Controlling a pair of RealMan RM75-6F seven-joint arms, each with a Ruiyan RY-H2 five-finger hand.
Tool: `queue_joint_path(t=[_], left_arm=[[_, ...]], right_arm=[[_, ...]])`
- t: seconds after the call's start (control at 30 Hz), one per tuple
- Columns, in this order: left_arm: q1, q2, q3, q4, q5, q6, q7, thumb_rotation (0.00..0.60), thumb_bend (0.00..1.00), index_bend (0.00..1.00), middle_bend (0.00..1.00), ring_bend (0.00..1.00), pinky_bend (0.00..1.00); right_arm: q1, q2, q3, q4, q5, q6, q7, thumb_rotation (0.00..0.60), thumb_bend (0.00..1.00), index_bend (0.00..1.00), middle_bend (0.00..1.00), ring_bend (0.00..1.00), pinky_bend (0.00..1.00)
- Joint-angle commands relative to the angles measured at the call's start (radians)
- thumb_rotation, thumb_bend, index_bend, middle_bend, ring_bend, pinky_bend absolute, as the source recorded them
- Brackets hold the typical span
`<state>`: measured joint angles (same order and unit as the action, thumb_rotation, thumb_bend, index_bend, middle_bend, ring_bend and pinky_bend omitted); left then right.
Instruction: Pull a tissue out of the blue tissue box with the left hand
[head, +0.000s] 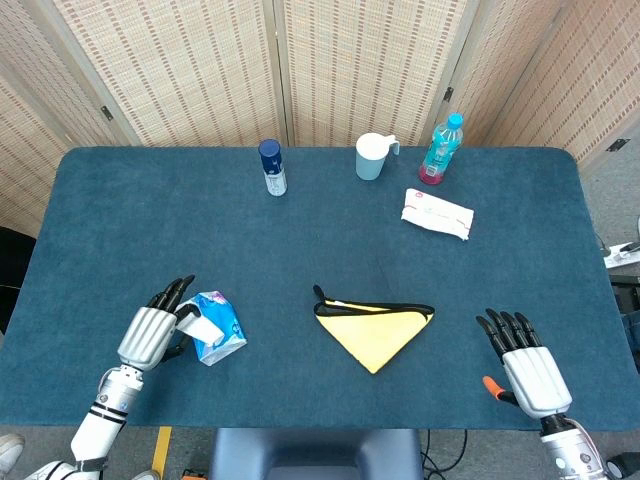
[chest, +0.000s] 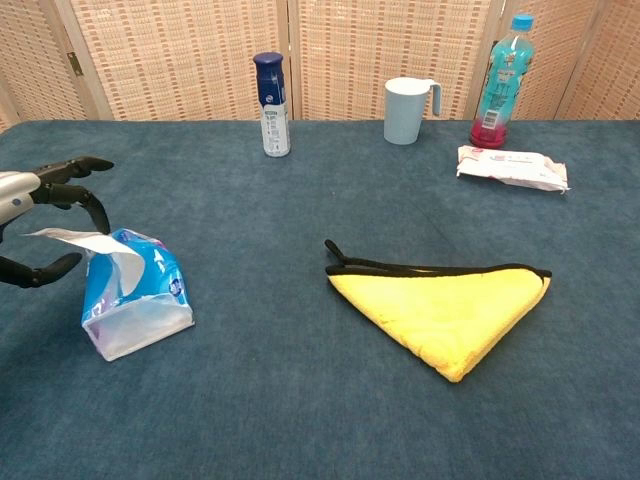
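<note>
The blue tissue box lies tilted on the blue table, front left, with a white tissue sticking out of its top towards the left. My left hand is at the tissue, fingers spread above it and the thumb below it. Nothing shows the hand pinching the sheet. In the head view the hand covers only the left part of the tissue. My right hand lies flat and open near the front right edge, holding nothing; the chest view does not show it.
A yellow cloth lies folded in a triangle at the front centre. Along the back stand a dark blue bottle, a pale blue cup and a blue-and-pink bottle. A wipes pack lies right of centre.
</note>
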<state>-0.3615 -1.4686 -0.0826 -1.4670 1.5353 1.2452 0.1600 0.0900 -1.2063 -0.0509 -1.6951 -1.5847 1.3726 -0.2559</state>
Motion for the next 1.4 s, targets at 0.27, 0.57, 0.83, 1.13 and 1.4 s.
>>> queue_joint_path(t=[0.27, 0.57, 0.83, 1.13, 1.4], left_arm=[[0.006, 0.013, 0.014, -0.007, 0.041, 0.066, -0.036, 0.600, 0.60, 0.61, 0.08, 0.07, 0.29], [0.003, 0.126, -0.006, -0.226, 0.093, 0.129, 0.057, 0.600, 0.60, 0.61, 0.08, 0.07, 0.29], [-0.014, 0.234, -0.063, -0.433, 0.086, 0.138, 0.226, 0.600, 0.60, 0.61, 0.07, 0.07, 0.29], [-0.009, 0.316, -0.103, -0.447, 0.008, 0.140, 0.232, 0.600, 0.60, 0.61, 0.07, 0.08, 0.29], [0.028, 0.273, -0.060, -0.248, -0.047, 0.140, 0.094, 0.600, 0.59, 0.61, 0.07, 0.08, 0.28]], right_arm=[[0.002, 0.004, -0.005, -0.004, -0.002, -0.006, 0.004, 0.600, 0.17, 0.00, 0.00, 0.00, 0.00], [0.001, 0.005, -0.008, -0.006, -0.009, -0.003, 0.005, 0.600, 0.17, 0.00, 0.00, 0.00, 0.00], [-0.001, 0.005, -0.012, -0.005, -0.016, 0.002, 0.002, 0.600, 0.17, 0.00, 0.00, 0.00, 0.00], [-0.004, 0.004, -0.016, -0.002, -0.028, 0.009, 0.004, 0.600, 0.17, 0.00, 0.00, 0.00, 0.00], [-0.008, 0.004, -0.018, -0.004, -0.033, 0.015, 0.002, 0.600, 0.17, 0.00, 0.00, 0.00, 0.00]])
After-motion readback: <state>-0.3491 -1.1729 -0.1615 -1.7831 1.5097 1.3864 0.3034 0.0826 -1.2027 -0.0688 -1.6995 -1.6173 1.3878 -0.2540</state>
